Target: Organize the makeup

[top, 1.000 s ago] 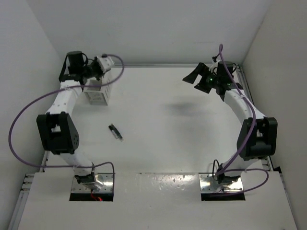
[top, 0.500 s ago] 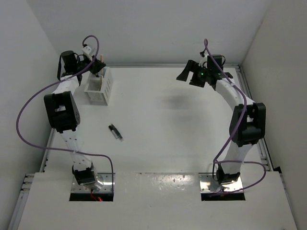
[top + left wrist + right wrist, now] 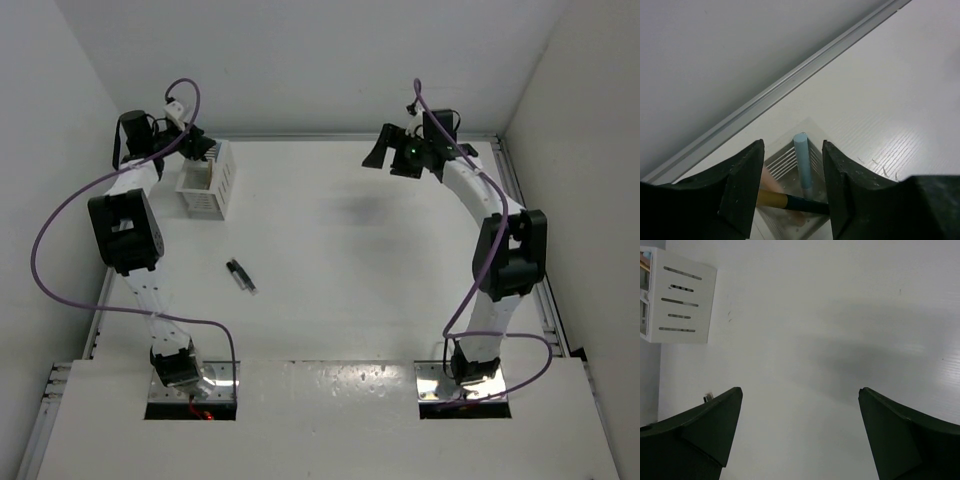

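My left gripper (image 3: 198,150) hangs over the white slotted box (image 3: 205,185) at the back left. In the left wrist view its jaws (image 3: 792,146) stand apart over one compartment (image 3: 782,160). A light blue stick (image 3: 803,160) stands upright between them with a gap on each side. A black stick with a gold end (image 3: 790,202) leans across below it, beside a blurred pink one (image 3: 766,176). A short black tube (image 3: 240,276) lies on the table, left of centre. My right gripper (image 3: 385,155) is wide open and holds nothing, high at the back right.
The back wall rail (image 3: 790,82) runs close behind the box. The right wrist view looks down on the box's slotted side (image 3: 682,302) and bare white table (image 3: 815,340) between its fingers (image 3: 800,390). Side walls close the table on both sides.
The left arm has straightened and its wrist has swung back and left above the box. The left jaws have parted. The right arm has drawn a little further back and left.
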`<act>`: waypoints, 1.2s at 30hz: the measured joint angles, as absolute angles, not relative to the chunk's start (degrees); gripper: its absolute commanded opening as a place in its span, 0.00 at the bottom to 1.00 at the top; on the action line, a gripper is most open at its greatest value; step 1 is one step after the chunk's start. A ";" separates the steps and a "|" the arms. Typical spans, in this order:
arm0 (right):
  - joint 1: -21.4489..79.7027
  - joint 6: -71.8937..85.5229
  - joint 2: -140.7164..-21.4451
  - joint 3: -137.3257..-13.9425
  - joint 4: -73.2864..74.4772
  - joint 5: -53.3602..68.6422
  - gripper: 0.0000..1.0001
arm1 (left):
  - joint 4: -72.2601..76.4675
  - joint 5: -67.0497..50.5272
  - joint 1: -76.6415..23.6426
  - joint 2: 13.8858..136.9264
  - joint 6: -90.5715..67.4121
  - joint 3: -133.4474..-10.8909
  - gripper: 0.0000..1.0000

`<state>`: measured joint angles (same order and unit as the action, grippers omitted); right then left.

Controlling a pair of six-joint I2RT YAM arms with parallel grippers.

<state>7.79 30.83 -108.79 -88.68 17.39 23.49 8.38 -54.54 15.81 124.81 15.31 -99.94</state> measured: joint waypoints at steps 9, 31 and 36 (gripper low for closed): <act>10.76 24.73 -108.31 -91.22 21.32 21.12 1.00 | 0.49 -55.46 15.86 122.50 20.88 -104.77 0.49; 15.68 11.68 -86.48 -65.06 27.27 21.10 0.98 | -64.07 -30.72 -16.93 92.38 98.28 -65.95 0.45; 16.25 10.90 -81.95 -60.49 27.53 20.97 0.98 | -60.55 -27.27 -20.18 89.08 97.60 -60.27 0.42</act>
<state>16.25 10.90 -81.95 -60.49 27.53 20.97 -60.55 -27.27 -20.18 89.08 97.60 -60.27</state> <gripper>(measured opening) 0.984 0.433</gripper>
